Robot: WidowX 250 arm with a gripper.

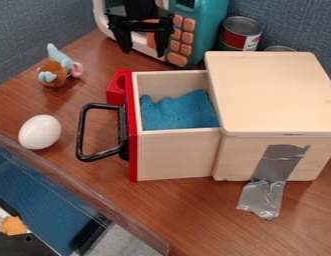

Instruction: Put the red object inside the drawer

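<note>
My gripper (143, 46) hangs at the top, left of centre, in front of the toy microwave. It is open, its two fingers apart with nothing held between them. Below it on the table, a red block (115, 88) with a rounded hollow stands just behind the left end of the drawer, partly hidden by the drawer's red front. The wooden drawer (174, 155) is pulled out to the left from its box (274, 95). A blue spongy piece (178, 111) lies inside it.
A black handle (81, 132) sticks out left from the drawer front. A white egg (39, 132) and a small plush toy (55, 71) are at left. The teal microwave (201, 30) and a can (240, 34) stand behind; grey tape (261, 197) runs down the box.
</note>
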